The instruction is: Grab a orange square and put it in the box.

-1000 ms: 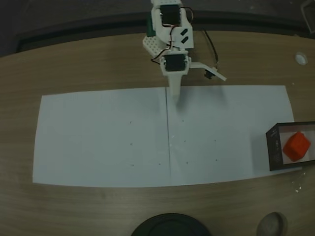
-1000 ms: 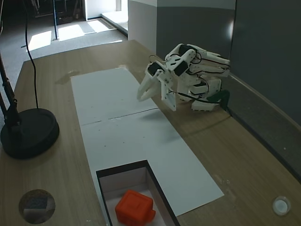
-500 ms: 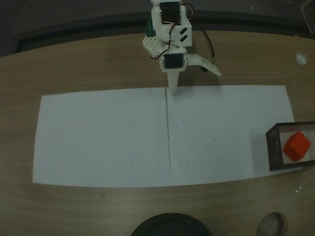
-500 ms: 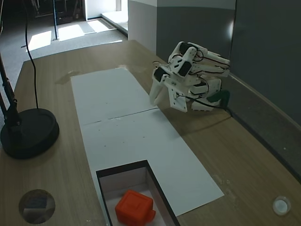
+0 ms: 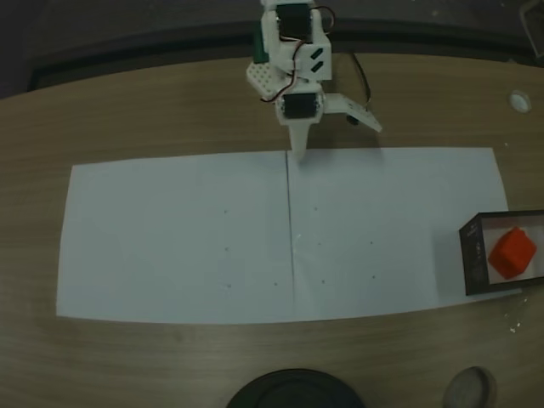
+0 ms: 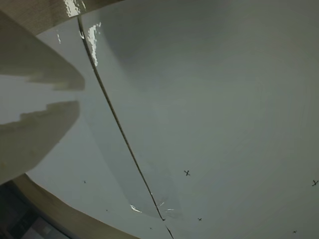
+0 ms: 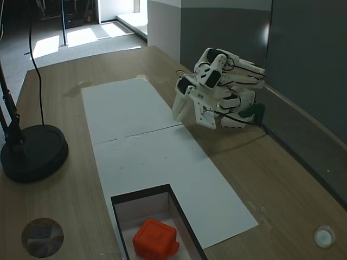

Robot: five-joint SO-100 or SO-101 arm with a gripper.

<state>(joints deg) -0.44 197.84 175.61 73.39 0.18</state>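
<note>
The orange square (image 5: 513,252) (image 7: 155,238) lies inside the box (image 5: 470,255) (image 7: 141,194), a dark-walled box at the end of the white paper. My gripper (image 5: 299,151) (image 7: 179,114) is folded back near the arm's base, far from the box, with its tips over the paper's far edge. In the wrist view the gripper (image 6: 79,95) enters from the left. Its fingers hold nothing and leave just a thin slit at the tips.
Two white paper sheets (image 5: 178,238) (image 6: 224,99) meet at a dark seam (image 6: 119,139). A black round lamp base (image 5: 293,393) (image 7: 32,151) stands at the table's near edge. A small white disc (image 5: 519,100) (image 7: 323,236) and a round grey pad (image 5: 472,389) (image 7: 42,237) lie on the wood.
Over the last second the arm drew back toward its base, and the fingertips shifted slightly from just inside the paper's far edge onto it. It has barely moved since half a second ago.
</note>
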